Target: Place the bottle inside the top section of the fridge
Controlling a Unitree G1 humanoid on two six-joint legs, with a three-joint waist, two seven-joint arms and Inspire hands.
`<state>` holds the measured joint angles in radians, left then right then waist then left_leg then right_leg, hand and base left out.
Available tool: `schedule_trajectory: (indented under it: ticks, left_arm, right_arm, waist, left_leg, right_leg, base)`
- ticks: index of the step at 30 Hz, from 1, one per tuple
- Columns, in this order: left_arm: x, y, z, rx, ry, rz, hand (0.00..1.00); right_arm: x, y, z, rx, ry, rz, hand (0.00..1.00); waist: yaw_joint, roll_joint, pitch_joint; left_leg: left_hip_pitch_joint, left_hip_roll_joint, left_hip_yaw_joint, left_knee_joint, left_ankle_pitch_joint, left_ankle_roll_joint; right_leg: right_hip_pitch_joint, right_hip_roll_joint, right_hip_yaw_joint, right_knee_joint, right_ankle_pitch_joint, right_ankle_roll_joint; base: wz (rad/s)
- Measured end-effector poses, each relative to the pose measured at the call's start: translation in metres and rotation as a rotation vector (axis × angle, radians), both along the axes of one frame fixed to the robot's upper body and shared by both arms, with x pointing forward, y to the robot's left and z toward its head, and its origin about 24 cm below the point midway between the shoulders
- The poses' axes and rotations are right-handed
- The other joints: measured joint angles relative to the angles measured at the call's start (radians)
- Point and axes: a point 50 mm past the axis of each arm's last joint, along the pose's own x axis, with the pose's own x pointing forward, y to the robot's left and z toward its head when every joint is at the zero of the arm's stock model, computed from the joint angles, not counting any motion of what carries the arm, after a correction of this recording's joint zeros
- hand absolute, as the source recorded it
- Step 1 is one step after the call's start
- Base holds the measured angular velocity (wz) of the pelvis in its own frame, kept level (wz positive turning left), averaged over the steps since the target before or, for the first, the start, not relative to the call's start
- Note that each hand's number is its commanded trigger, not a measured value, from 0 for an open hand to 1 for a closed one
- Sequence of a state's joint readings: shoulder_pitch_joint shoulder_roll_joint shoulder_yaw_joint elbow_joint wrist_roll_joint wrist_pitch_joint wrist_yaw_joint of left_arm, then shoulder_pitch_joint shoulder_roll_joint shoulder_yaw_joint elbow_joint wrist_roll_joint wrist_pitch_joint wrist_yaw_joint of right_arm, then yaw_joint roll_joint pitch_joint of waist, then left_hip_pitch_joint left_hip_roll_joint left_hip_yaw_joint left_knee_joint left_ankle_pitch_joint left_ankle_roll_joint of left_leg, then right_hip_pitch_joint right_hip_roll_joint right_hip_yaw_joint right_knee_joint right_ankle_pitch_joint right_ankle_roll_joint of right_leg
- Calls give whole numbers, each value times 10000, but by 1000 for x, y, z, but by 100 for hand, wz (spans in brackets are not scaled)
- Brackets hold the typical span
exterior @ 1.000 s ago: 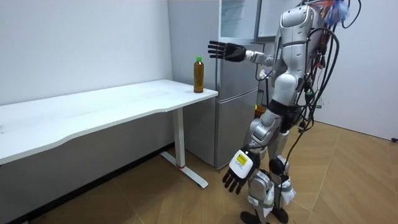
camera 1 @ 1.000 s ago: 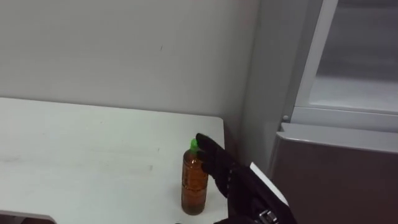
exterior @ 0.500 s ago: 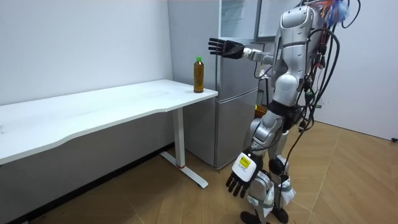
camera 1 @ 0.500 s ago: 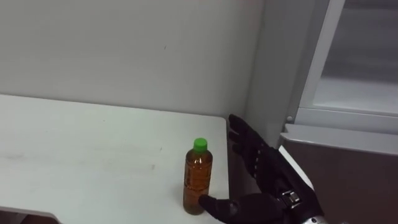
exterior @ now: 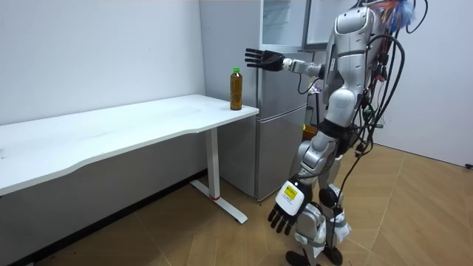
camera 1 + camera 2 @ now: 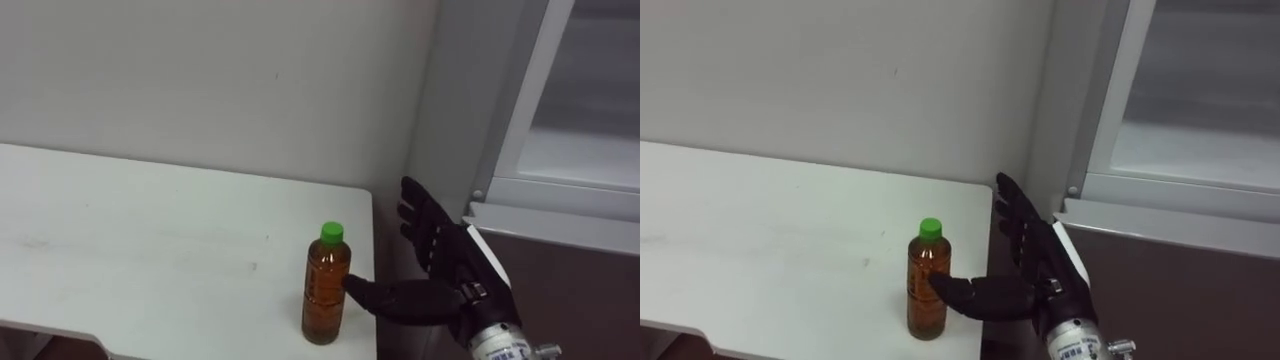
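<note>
Eye views: bottle upright on the white surface, amber fill, green cap. It sits at the corner nearest the fridge, close to both the side edge and the front edge.

My right hand is out beyond that side edge, over the gap between surface and fridge. Fingers are straight and fanned, holding nothing. The thumb reaches sideways toward the bottle's middle. In the left eye its tip looks just beside the bottle; in the right eye it overlaps the bottle. I cannot tell contact from these two.

Room view does not settle it: the hand appears above the cap and off toward the fridge, but its depth relative to the bottle is unclear. This view also gives my left hand, hanging low by my legs, fingers loose and pointing down.

Room to move: broad bare surface on the bottle's far side, wall behind. The upper fridge, with its white frame and pale inside, is above and to my right.
</note>
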<state>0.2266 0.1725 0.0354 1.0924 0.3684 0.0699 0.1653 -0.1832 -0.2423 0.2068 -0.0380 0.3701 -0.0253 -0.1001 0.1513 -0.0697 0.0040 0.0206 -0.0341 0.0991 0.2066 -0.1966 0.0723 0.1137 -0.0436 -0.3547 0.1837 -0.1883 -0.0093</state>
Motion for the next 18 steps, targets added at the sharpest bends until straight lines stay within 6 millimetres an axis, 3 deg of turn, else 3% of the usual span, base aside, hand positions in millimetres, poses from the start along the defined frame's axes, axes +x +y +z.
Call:
schedule_trajectory:
  ticks: [7, 11, 18]
  left_arm:
    - [0, 1, 0, 128, 273, -96, 0]
    - [1, 2, 0, 163, 276, -97, 0]
    - [2, 1, 1, 236, 399, -202, 0]
  right_arm:
    - [5, -3, -12, -342, 485, -393, 0]
    - [13, -4, -15, -524, 720, -513, 0]
    - [25, -3, -20, -816, 1132, -532, 0]
  waist:
    - [223, -116, -4]
    - [292, -206, 32]
    - [458, -109, 82]
  left_leg:
    - [-27, 1, -149, -6, 16, -23]
    - [-51, -3, -184, 18, 18, -27]
    - [-113, -15, -227, 137, 15, -23]
  right_leg:
    - [29, 6, -177, -1, -3, 5]
    - [28, 8, -175, 0, -3, 5]
    - [36, -2, -170, 5, -3, 5]
  base:
    - [8]
    - [0]
    - [1]
